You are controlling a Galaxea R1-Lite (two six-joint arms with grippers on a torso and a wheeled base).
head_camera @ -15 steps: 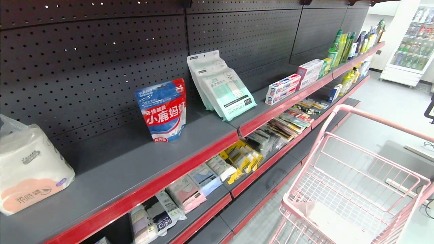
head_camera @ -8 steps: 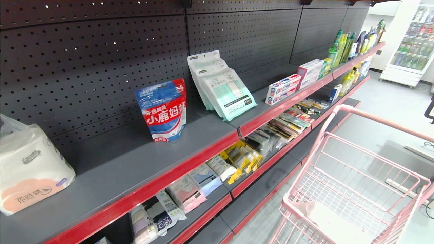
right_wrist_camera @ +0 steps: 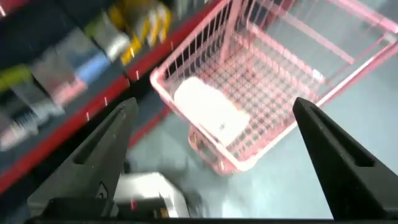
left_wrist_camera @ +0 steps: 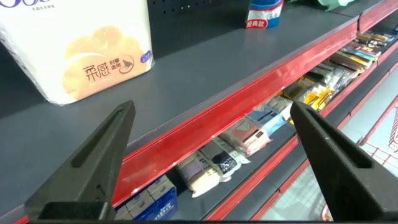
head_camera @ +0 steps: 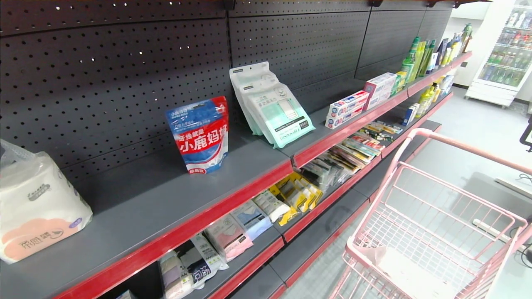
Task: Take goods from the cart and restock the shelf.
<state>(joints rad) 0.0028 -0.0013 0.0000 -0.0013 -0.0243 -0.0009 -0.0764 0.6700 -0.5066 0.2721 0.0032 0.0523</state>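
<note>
**Inspector:** List the items on the top shelf point(head_camera: 137, 207), left to right, with counts.

**Technician:** One white tissue pack point(head_camera: 37, 207) stands at the left end. One blue-and-red pouch point(head_camera: 201, 135) stands upright near the middle, well apart from the tissue pack. The mint-green pouches point(head_camera: 272, 106) lean back against the pegboard point(head_camera: 104, 83), just beside the blue-and-red pouch. At least two overlap, and the exact count cannot be told. Farther right, the toothpaste boxes point(head_camera: 347, 109) lie stacked at the shelf's red front edge. Their count also cannot be told. A row of green bottles point(head_camera: 415, 56) stands near the far right end.

**Inspector:** State the location of the stock still to be shelved.

**Technician:** One pink cart point(head_camera: 453, 191) stands on the floor to the right of the shelf. One white pack point(right_wrist_camera: 211, 112) lies on the bottom of the cart's basket.

**Inspector:** Report the condition of each gripper.

**Technician:** The left gripper point(left_wrist_camera: 211, 104) is held in front of the top shelf's red edge, near the tissue pack. Its two fingers point(left_wrist_camera: 87, 168) are spread wide in the released position. The right gripper point(right_wrist_camera: 215, 101) hangs short of the cart. Its two fingers point(right_wrist_camera: 93, 162) are likewise spread wide and released, with the white pack ahead of them in the basket.
</note>
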